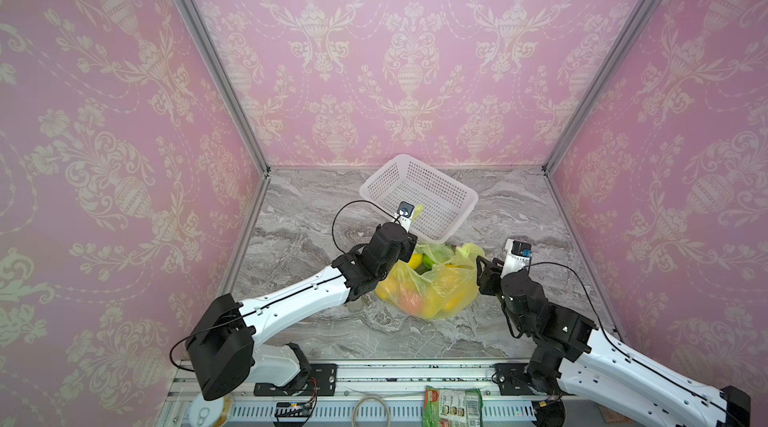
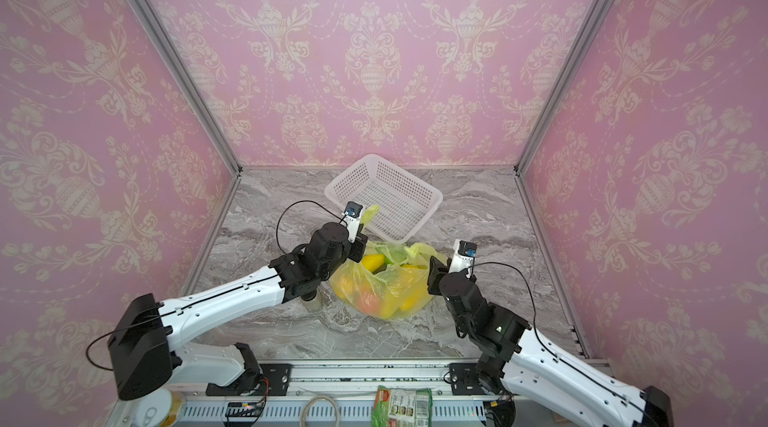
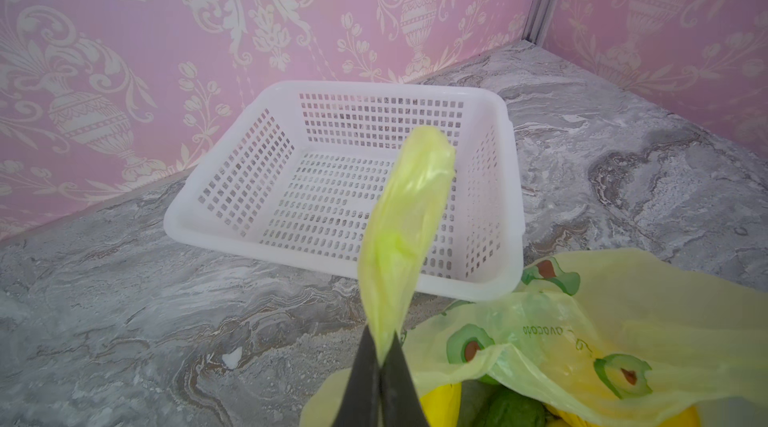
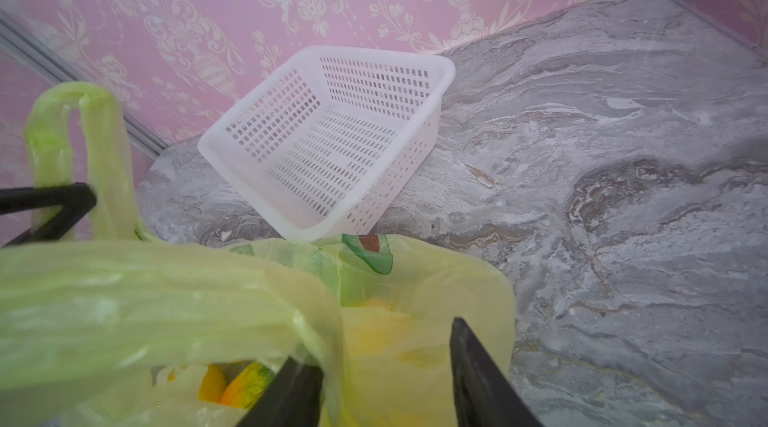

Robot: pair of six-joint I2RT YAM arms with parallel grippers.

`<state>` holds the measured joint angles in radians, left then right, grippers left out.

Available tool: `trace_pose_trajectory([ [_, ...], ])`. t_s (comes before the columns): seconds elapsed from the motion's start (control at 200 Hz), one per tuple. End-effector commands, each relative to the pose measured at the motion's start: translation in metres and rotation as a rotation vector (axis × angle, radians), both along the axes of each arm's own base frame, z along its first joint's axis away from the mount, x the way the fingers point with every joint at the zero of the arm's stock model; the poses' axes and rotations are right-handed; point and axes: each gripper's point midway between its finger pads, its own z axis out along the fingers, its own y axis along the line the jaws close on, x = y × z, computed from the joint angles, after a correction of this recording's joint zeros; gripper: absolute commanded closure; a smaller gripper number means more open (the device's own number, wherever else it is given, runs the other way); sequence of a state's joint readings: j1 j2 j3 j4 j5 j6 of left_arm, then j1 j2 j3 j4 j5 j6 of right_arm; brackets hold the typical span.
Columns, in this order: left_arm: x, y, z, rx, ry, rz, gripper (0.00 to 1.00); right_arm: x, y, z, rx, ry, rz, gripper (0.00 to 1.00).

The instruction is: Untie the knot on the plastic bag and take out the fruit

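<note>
One thin yellow-green plastic bag (image 1: 432, 292) printed with avocados sits on the grey marble table (image 1: 311, 279), just in front of the white perforated basket (image 1: 473, 196) and between the two arms. Its mouth gapes upward in both top views, and the fruit (image 2: 372, 262) lies inside: a yellow piece and a green one show at the opening, and a pink-orange one glows through the plastic lower down. The left wrist view catches a green fruit (image 3: 513, 408) and a yellow one under the rim.

A handle strap (image 3: 407, 213) rises out of the bag as a crumpled loop. The left claw (image 3: 380, 346) is clenched on its lower end, the two black fingers pressed together with the plastic pinched between them; the loop stands up against the basket's near side.

The right claw (image 4: 378, 341) is released, its fingers spread wide at the bag's right edge. A fold of the rim drapes over the tip of one finger (image 4: 286, 391); the other stands outside, against the bag's wall, and I cannot tell if it touches.

The basket sits upright near the back wall. A green snack packet (image 1: 453, 406) rests on the front rail.
</note>
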<state>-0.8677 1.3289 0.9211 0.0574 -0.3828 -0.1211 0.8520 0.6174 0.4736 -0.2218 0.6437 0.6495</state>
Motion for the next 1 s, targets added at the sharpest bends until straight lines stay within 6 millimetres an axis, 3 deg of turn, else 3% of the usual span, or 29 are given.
trace_pose_trajectory([
  [0.0,-0.01,0.001,0.015,-0.067,-0.018,-0.037,1.0,-0.001,0.016,0.018,-0.072,-0.047,0.123,0.3],
  [0.13,-0.017,0.005,0.025,-0.088,-0.028,-0.056,1.0,0.001,0.043,0.033,-0.125,-0.045,0.256,0.18],
  [0.28,-0.019,0.011,0.028,-0.086,-0.034,-0.043,1.0,0.009,0.074,0.03,-0.177,0.017,0.36,0.12],
  [0.465,-0.022,0.011,0.029,-0.095,-0.031,-0.051,1.0,0.033,0.075,0.02,-0.242,0.063,0.258,0.11],
  [0.59,-0.022,0.014,0.03,-0.096,-0.037,-0.038,1.0,0.043,0.059,0.026,-0.265,0.06,0.151,0.33],
  [0.721,-0.021,0.015,0.032,-0.104,-0.033,-0.032,1.0,0.048,0.038,0.031,-0.209,0.067,0.071,0.79],
  [0.791,-0.018,0.019,0.034,-0.117,-0.028,-0.005,1.0,0.05,0.022,0.032,-0.173,0.083,0.015,0.97],
  [0.921,0.013,0.037,0.04,-0.307,0.149,0.063,1.0,0.055,0.008,0.041,-0.081,0.084,-0.042,1.0],
  [0.996,0.034,0.049,0.058,-0.375,0.185,0.108,1.0,0.061,0.011,0.054,-0.039,0.057,-0.043,1.0],
])
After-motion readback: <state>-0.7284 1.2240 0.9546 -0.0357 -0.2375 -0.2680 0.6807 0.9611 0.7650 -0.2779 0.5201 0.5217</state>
